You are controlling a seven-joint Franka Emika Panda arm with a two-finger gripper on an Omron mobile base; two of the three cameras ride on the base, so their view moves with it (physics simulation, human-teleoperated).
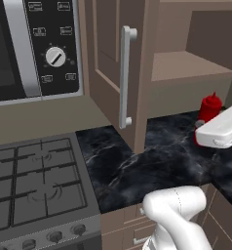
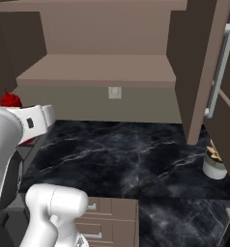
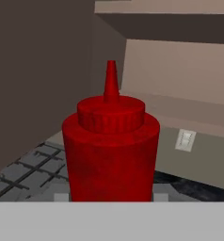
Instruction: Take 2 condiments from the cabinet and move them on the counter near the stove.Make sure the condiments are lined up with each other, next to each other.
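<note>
Red squeeze bottle (image 3: 111, 150) fills hand view centre, upright, nozzle at 12 o'clock; gripper (image 1: 205, 139) fingers closed on it. In left base view bottle at 3 o'clock, above black counter (image 1: 137, 166). Stove (image 1: 35, 185) at 8 o'clock. Cabinet (image 1: 196, 66) beyond, door open, handle (image 1: 125, 78) at 12 o'clock, shelf bare. Small pale jar (image 2: 214, 164) on counter, 3 o'clock, right base view.

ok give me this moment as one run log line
claw: shut on red squeeze bottle | bottle: upright, over the counter | cabinet: door open, shelf bare | stove: left of counter
</note>
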